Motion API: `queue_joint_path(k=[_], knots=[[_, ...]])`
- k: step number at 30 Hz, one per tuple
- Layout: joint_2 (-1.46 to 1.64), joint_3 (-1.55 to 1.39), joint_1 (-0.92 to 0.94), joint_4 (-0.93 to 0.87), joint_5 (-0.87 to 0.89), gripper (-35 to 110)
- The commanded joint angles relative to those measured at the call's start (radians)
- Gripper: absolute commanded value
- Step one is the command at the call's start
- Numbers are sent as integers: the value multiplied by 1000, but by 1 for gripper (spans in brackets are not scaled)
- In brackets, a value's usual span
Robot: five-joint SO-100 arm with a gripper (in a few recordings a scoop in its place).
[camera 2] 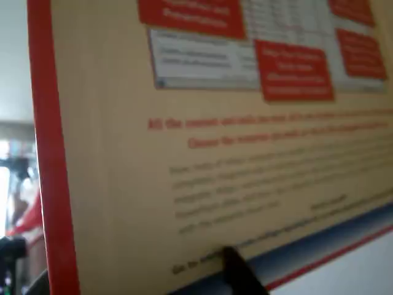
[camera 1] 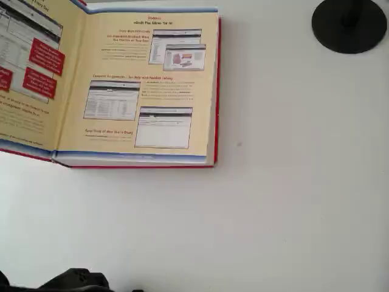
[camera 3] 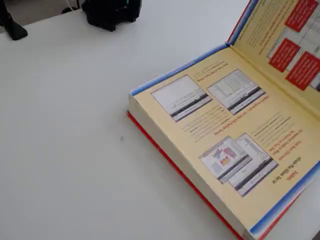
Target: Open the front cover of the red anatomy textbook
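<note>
— What lies on the table (camera 1: pixel 273 201)?
— The textbook (camera 1: pixel 146 91), far left, open: tan-yellow endpaper up, screenshots and red headings, blue bands, red edge at right.
— And the cover (camera 1: pixel 30 73)?
— Swung left, red boxes on its inner side.
— Anything else?
— A black round base (camera 1: pixel 348 24), far right.

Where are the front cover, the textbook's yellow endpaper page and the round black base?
front cover (camera 3: pixel 292 30), fixed view, tan inner side.
yellow endpaper page (camera 1: pixel 149 91), overhead view, page middle.
round black base (camera 1: pixel 349 24), overhead view, disc top.
</note>
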State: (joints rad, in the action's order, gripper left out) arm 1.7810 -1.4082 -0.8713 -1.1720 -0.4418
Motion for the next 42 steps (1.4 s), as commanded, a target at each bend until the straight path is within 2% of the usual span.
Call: queue_joint_path(k=[1,29,34,35,42], knots=[[-238,-71,-138,-204,-61,31],[-176,-52,-161,-270,-72,33],[-161,-3,-120,-296,-6,53],[-161,14,-117,-308,-11,65],[-150,64,-110,-345,-34,67]])
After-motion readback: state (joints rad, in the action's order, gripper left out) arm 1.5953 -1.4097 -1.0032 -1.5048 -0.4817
